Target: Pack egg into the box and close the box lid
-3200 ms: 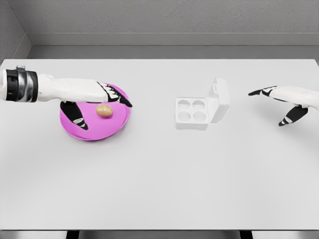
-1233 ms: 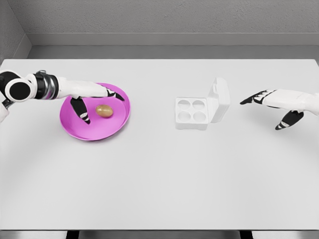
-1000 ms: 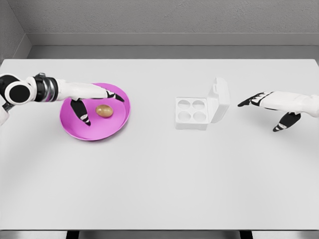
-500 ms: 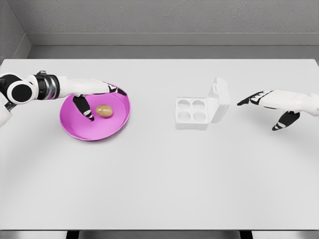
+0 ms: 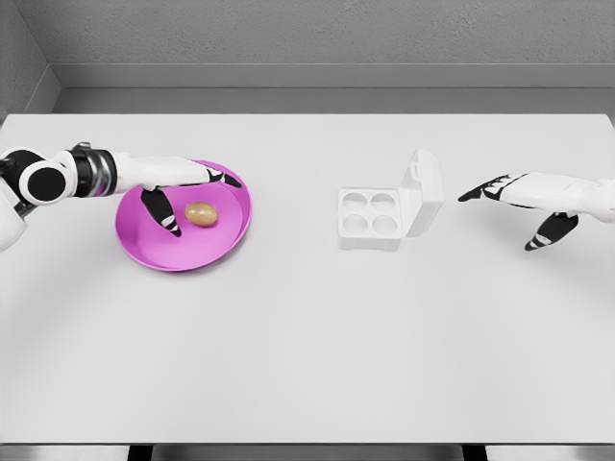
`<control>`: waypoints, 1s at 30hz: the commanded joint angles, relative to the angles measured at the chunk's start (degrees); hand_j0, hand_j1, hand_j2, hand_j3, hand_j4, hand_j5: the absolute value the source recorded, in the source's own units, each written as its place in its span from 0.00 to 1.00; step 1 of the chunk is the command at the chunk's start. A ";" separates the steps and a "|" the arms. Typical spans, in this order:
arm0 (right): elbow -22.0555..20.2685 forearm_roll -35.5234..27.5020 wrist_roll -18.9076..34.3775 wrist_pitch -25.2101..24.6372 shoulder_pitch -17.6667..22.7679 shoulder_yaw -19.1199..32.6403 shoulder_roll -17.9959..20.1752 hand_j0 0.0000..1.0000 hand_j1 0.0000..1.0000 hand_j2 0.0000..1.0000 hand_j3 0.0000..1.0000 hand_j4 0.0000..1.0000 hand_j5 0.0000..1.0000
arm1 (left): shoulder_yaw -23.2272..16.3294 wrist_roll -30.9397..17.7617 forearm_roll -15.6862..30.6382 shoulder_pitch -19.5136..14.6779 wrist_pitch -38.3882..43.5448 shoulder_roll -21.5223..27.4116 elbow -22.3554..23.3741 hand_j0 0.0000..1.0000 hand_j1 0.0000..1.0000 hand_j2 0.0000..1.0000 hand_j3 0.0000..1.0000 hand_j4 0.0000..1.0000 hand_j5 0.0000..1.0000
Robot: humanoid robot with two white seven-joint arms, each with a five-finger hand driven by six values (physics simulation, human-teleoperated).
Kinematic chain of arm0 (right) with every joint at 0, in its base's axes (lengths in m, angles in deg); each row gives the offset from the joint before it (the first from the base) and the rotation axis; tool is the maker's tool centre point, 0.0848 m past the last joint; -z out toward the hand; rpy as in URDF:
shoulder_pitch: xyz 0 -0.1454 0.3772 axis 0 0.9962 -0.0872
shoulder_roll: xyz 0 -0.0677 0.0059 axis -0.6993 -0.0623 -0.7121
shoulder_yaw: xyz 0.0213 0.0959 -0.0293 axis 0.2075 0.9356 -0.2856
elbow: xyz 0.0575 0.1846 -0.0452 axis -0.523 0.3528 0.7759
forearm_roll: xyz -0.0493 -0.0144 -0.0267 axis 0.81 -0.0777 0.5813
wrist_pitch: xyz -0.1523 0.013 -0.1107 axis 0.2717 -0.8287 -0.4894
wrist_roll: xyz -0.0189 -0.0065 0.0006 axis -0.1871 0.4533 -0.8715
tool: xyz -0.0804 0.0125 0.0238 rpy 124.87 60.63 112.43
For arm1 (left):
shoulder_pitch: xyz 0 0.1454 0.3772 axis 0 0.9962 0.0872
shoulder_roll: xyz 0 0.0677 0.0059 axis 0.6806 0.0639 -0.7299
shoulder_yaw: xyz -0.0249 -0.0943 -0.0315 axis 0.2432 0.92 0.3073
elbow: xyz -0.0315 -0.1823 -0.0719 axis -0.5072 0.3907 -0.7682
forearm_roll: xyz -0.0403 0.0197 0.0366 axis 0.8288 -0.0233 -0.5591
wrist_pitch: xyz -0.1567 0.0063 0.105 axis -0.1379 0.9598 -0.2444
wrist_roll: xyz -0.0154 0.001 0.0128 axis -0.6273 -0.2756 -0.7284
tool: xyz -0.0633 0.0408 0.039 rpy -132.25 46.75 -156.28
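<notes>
Change since earlier: compared with the picture from about three seconds ago, the left forearm has drawn back toward the left edge, so its round joint now shows; the right robot hand has shifted slightly toward the box.
Left robot hand [image 5: 183, 182]: over the far-left part of the pink plate [image 5: 207, 245], fingers spread, thumb pointing down beside the egg; it grips nothing.
Egg [image 5: 200, 213]: lies on the plate near its middle, just right of the thumb; whether they touch cannot be told.
Box [image 5: 369, 219]: white, four round cups, all unfilled, standing on the worktop [image 5: 307, 346] right of centre, well apart from the plate.
Lid [image 5: 423, 190]: hinged on the box's right side, raised nearly upright.
Right robot hand [image 5: 514, 197]: hangs right of the lid, apart from it, fingers spread and pointing left, holding nothing.
</notes>
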 commanded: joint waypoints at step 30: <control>-0.34 -0.23 -0.02 -0.07 0.00 -0.05 -0.28 1.00 1.00 1.00 1.00 1.00 1.00 | 0.09 0.11 0.23 1.14 0.61 -1.27 2.51 0.81 0.81 0.81 0.81 0.81 0.81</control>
